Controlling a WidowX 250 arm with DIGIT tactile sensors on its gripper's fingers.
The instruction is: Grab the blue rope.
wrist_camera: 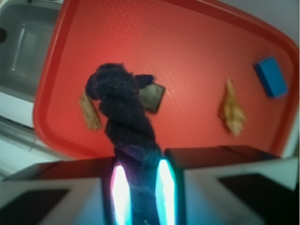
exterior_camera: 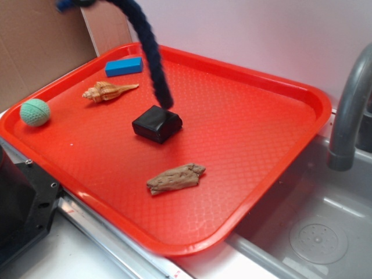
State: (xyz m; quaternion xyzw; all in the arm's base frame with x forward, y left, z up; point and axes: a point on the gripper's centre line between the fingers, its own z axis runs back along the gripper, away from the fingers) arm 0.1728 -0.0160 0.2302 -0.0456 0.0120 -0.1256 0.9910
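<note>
Rope position: the thick dark navy twisted cotton blue rope point(exterior_camera: 152, 52) hangs from the top edge of the exterior view, its lower end just above the red plastic tray point(exterior_camera: 261, 133) and beside the small glossy black box point(exterior_camera: 157, 124); whether the end touches the tray cannot be determined. In the wrist view, the gripper point(wrist_camera: 139, 187) pinches the blue rope between its two fingers point(wrist_camera: 119, 190), which press against either side of the strand, and the free length extends away from the jaws over the tray. Tray contents: the black box near the centre, a flat brown piece of wood point(exterior_camera: 175, 178) toward the front edge, a tan spiral seashell point(exterior_camera: 108, 91) toward the left, a bright-blue rectangular block point(exterior_camera: 124, 66) near the back rim, and a green knitted ball point(exterior_camera: 35, 112) at the left rim. All five items lie apart from one another. To the right of the tray sits a grey sink basin point(exterior_camera: 325, 232) with a grey faucet point(exterior_camera: 349, 110).
</note>
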